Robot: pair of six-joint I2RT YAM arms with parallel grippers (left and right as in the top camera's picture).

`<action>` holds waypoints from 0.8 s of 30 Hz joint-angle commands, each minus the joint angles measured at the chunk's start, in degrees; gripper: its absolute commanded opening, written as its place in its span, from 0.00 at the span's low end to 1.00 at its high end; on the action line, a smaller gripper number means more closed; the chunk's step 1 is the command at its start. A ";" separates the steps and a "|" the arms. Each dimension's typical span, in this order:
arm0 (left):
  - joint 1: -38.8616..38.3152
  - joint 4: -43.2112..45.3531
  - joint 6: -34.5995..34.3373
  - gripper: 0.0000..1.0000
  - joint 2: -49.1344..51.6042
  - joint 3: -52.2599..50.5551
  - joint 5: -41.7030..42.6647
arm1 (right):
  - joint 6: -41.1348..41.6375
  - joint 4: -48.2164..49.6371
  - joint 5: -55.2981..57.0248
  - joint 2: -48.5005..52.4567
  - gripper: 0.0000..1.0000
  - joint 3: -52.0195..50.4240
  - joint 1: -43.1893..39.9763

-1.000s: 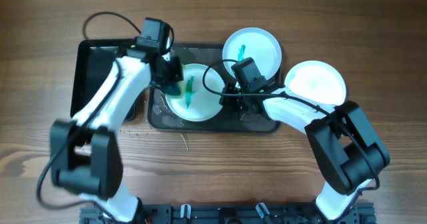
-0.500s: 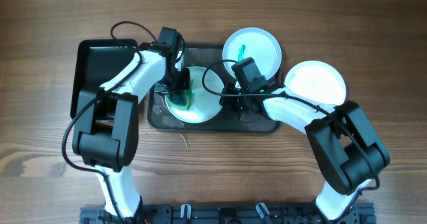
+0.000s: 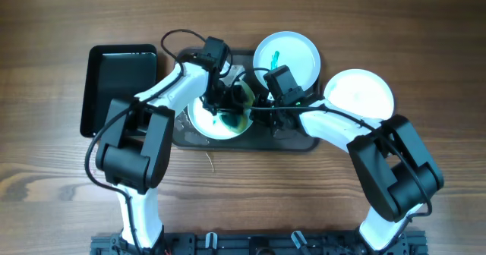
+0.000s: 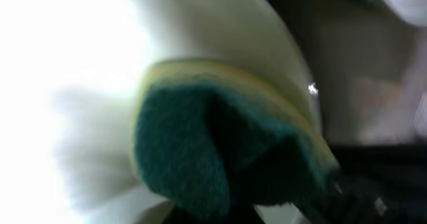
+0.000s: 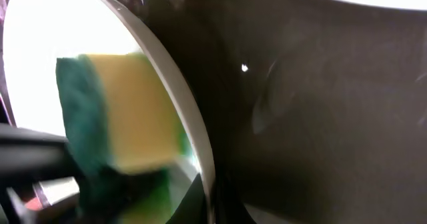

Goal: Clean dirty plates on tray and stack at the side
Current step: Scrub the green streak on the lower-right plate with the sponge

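A white plate (image 3: pixel 206 120) with smeared teal-green paint lies on the left part of the dark grey tray (image 3: pixel 304 137). My left gripper (image 3: pixel 226 103) is shut on a yellow-and-green sponge (image 3: pixel 241 97) that presses on this plate. The left wrist view shows the sponge (image 4: pixel 200 144) against the plate (image 4: pixel 200 24). My right gripper (image 3: pixel 262 109) is shut on the plate's right rim (image 5: pixel 193 137), with the sponge (image 5: pixel 127 117) just beyond it. A second plate (image 3: pixel 286 54) with a teal streak sits at the tray's far right corner. A clean plate (image 3: pixel 359 94) lies on the table right of the tray.
A black rectangular tub (image 3: pixel 118 88) stands left of the tray. The wet tray floor (image 5: pixel 320 117) fills the right part of the right wrist view. Both arms cross over the tray's middle, close together. Bare wooden table (image 3: pixel 243 187) runs along the front.
My left gripper has swept rightwards across the plate with the sponge, smearing the teal streak. The right arm and the other two plates have not moved.
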 commanded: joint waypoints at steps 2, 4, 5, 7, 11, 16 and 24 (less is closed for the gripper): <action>0.92 -3.19 -26.14 0.04 3.54 -1.99 -41.92 | -0.55 -0.15 -1.38 1.29 0.04 0.42 0.00; 0.79 -4.61 -28.20 0.04 3.54 -1.99 -46.18 | -0.55 -0.15 -1.38 1.33 0.04 0.42 0.00; 0.79 -5.22 -29.03 0.04 3.54 -1.99 -47.65 | -0.55 -0.15 -1.38 1.36 0.04 0.42 0.00; 0.79 -5.62 -29.49 0.04 3.54 -1.99 -48.39 | -0.57 -0.17 -1.40 1.38 0.04 0.44 0.00; 0.48 -4.59 -22.58 0.04 3.54 -1.99 -39.65 | -0.59 -0.37 -1.40 1.38 0.04 0.42 -0.02; 0.11 -6.38 4.61 0.04 3.54 -1.99 -5.62 | -0.59 -0.48 -1.36 1.38 0.05 0.42 -0.02; 0.24 -11.39 21.51 0.04 3.54 -1.99 7.58 | -0.61 -0.42 -1.36 1.38 0.04 0.42 -0.02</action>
